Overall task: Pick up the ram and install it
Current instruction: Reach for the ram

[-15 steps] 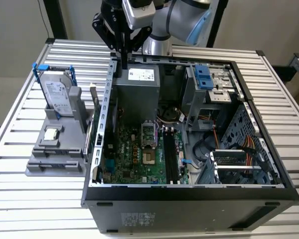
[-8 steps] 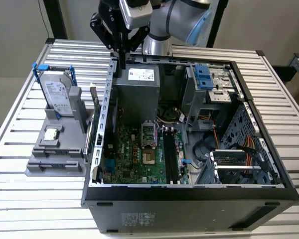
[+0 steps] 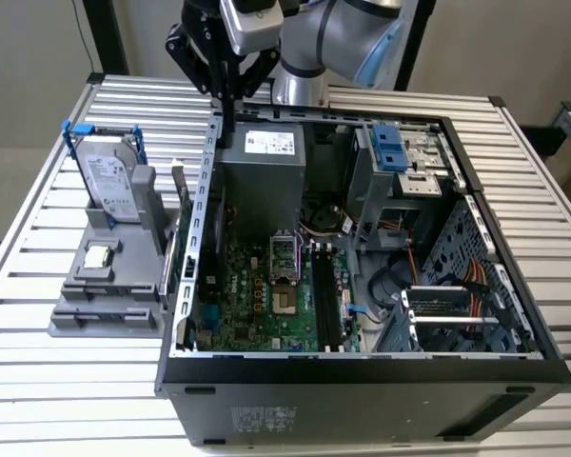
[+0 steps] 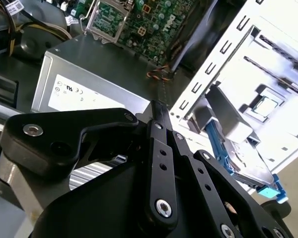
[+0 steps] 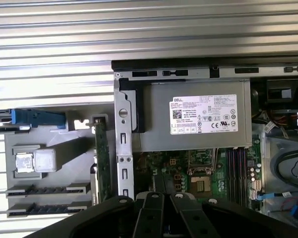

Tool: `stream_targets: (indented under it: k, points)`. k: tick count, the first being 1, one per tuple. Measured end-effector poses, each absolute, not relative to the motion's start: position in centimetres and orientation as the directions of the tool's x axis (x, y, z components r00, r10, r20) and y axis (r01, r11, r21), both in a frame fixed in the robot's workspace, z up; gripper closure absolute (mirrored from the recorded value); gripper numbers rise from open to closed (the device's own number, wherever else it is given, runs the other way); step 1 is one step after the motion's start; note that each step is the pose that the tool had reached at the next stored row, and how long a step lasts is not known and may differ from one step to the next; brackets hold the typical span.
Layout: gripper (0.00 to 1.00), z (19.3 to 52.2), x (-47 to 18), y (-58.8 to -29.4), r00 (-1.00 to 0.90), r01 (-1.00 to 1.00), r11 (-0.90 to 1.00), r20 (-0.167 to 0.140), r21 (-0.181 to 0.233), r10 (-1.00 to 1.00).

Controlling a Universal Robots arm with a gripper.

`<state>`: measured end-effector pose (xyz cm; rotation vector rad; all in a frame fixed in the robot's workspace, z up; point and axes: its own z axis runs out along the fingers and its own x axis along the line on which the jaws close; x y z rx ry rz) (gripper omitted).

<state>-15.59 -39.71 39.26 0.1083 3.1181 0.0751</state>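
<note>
the ram [image 5: 102, 158] stands on its edge in the grey holder [image 5: 64, 161], just beside the outer wall of the open computer case [image 3: 362, 400]. the gripper [image 3: 227, 122] hangs over the case's corner near the power supply [image 3: 262, 181], fingers pressed together on nothing, apart from the ram.

The exterior view looks down at a slant on the whole computer case [image 3: 362, 400] and the table [image 3: 38, 381]. The first wrist view looks straight down from well above it. The second wrist view looks slantwise, close past the gripper [image 4: 158, 111]. All three share the power supply [image 3: 257, 171].
</note>
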Motion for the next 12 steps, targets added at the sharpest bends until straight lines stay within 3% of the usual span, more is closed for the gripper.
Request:
stream_targets:
  k: [12]
  points:
    - [1.0,39.26,-16.55,-39.59,-0.998,0.067,0.997,-0.019,0.049,0.068]
